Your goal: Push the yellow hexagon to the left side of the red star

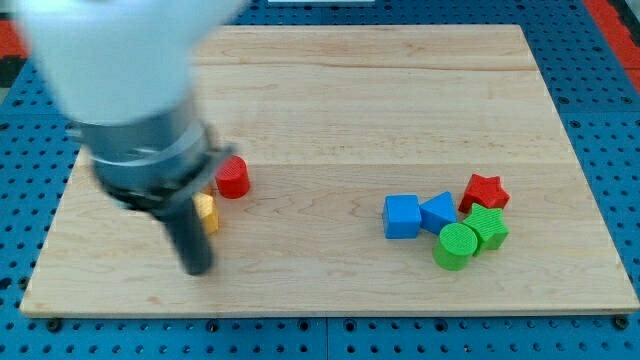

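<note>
my tip (197,268) bare, holds nothing, just below-left of yellow hexagon (207,212) | hexagon half hidden by arm, touching red cylinder (233,177), far left of red star (484,191) | risk: push drags cylinder along or hexagon rams blue cube (402,216) near star

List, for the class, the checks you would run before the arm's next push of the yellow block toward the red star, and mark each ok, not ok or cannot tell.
1. My tip in view: ok, at the view's lower left.
2. Tip beside the yellow block: ok, just below it; contact cannot tell.
3. Yellow block's shape confirmed: cannot tell, the arm hides part of it.
4. Yellow block left of the red star and near it: not ok, far off.
5. Space left of the star free: not ok, the blue triangular block and blue cube sit there.
6. Red cylinder off the route: cannot tell, it lies close.
</note>
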